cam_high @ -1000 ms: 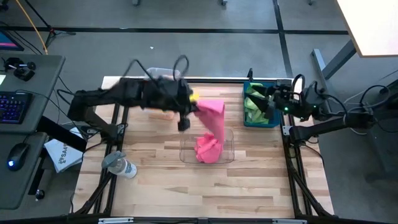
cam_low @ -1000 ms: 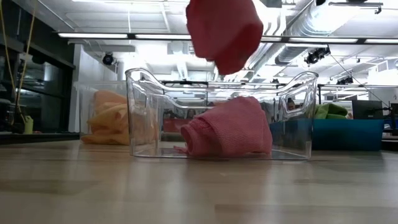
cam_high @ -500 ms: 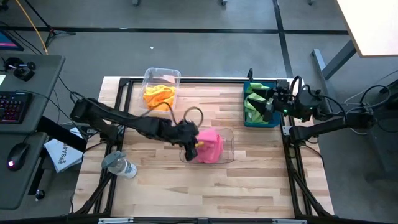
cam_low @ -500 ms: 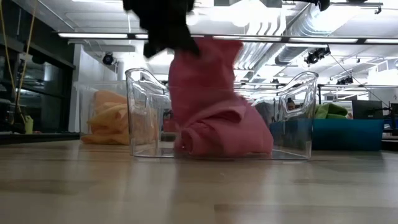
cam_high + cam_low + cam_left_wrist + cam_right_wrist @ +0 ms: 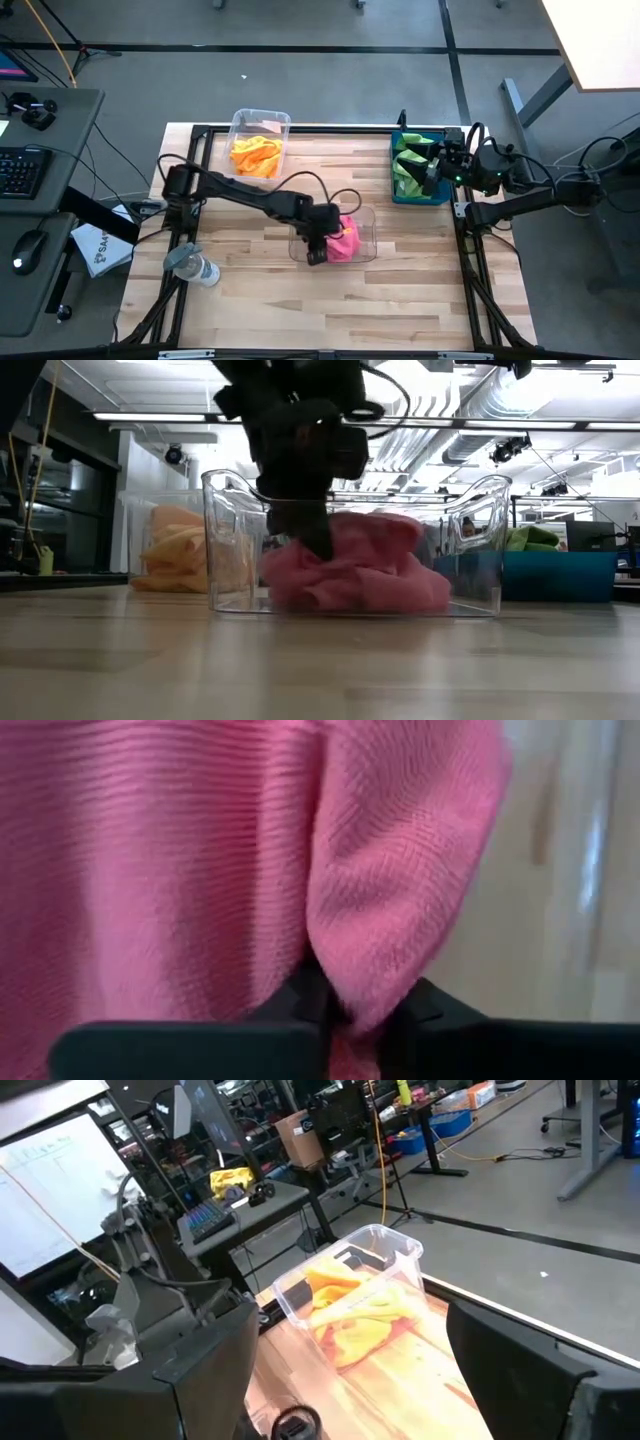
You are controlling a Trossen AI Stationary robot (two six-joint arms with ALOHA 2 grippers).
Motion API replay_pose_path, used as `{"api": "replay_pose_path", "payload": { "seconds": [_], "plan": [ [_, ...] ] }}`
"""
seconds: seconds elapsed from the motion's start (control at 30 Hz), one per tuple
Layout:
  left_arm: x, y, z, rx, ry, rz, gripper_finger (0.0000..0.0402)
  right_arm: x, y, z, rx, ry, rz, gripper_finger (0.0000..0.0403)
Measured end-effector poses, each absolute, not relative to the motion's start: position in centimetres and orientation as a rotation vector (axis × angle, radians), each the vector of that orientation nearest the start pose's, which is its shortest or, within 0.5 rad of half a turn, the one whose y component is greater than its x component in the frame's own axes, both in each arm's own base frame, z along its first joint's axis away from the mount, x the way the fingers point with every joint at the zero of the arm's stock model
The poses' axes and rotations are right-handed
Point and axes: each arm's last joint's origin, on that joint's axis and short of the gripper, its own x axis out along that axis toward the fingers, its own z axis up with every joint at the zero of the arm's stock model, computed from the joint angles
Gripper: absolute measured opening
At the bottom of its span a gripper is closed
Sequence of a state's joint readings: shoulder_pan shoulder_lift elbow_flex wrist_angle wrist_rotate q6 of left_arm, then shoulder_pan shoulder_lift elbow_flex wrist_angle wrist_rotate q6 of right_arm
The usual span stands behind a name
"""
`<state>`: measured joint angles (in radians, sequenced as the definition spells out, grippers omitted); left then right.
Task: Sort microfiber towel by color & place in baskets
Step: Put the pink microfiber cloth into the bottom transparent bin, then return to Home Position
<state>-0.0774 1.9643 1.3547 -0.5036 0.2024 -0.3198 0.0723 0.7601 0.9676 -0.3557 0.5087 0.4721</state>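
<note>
At the table's centre, a little toward five o'clock in the high view, stands the middle clear basket [image 5: 367,218], placed within easy reach of the left arm and already heaped with pink towel [image 5: 345,240]. Down inside it, the left gripper [image 5: 316,252], fingers pinched tight on a fold of the pink cloth in the wrist view, presumably to press the load below the rim before release. At eleven o'clock, the second clear basket [image 5: 261,128] with the orange towels [image 5: 254,155]; at two o'clock, the blue basket [image 5: 418,190] with the green towels [image 5: 409,165] — one colour to each bin, so sorting looks nearly done. Over the blue basket's edge, the right gripper [image 5: 432,170], waiting, fingers spread wide in its own wrist view with nothing between them. Compared with a second ago: pink cloth no longer hanging high above the basket but down inside it, merged with the heap; left arm lowered over the basket; right arm unmoved.
</note>
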Motion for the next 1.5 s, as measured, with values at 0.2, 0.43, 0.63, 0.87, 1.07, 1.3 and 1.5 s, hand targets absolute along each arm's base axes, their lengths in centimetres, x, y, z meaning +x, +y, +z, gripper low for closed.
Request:
{"api": "replay_pose_path", "payload": {
  "seconds": [0.2,0.43,0.63,0.87,1.07,1.3,1.5],
  "plan": [
    [40.5,-3.1,20.2,-0.222,1.155,-0.139,0.0132,14.9,-0.3,38.1,0.420,0.037,-0.460,0.0319],
    [39.9,-2.1,25.7,-0.203,1.123,-0.141,0.0223,14.8,-0.3,38.1,0.423,0.034,-0.458,0.0319],
    [35.8,-0.3,31.1,-0.203,0.998,-0.037,0.0233,14.6,-0.3,38.1,0.443,0.039,-0.459,0.0319],
    [27.3,2.0,36.5,-0.186,0.404,0.244,0.0219,14.2,-0.3,37.8,0.465,0.079,-0.429,0.0307],
    [20.8,2.5,34.5,-0.230,0.006,0.263,0.0180,14.2,0.0,37.7,0.470,0.114,-0.336,0.0241],
    [16.4,3.0,30.2,-0.209,-0.260,0.307,0.0062,14.4,0.1,37.6,0.468,0.127,-0.318,0.0055],
    [14.4,3.0,26.0,-0.244,-0.272,0.263,0.0012,14.3,0.2,37.3,0.466,0.168,-0.288,0.0032]
  ]
}}
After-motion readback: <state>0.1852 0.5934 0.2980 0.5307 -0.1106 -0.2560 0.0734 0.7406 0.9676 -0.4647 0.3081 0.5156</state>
